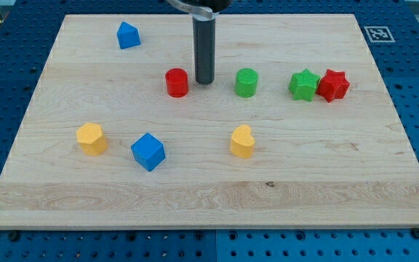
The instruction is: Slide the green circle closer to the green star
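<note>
Tip (204, 81): between red circle (177, 82) and green circle (246, 82). Green star (304, 85): right, touching red star (333, 85). End effector: a plain rod, grasping nothing.

High frontal view over board (209, 196)

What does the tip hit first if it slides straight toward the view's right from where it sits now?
Likely the green circle: my tip sits between it and the red circle, at about the same height in the view. Beyond it lie the green star and the red star. Depth is approximate.
</note>
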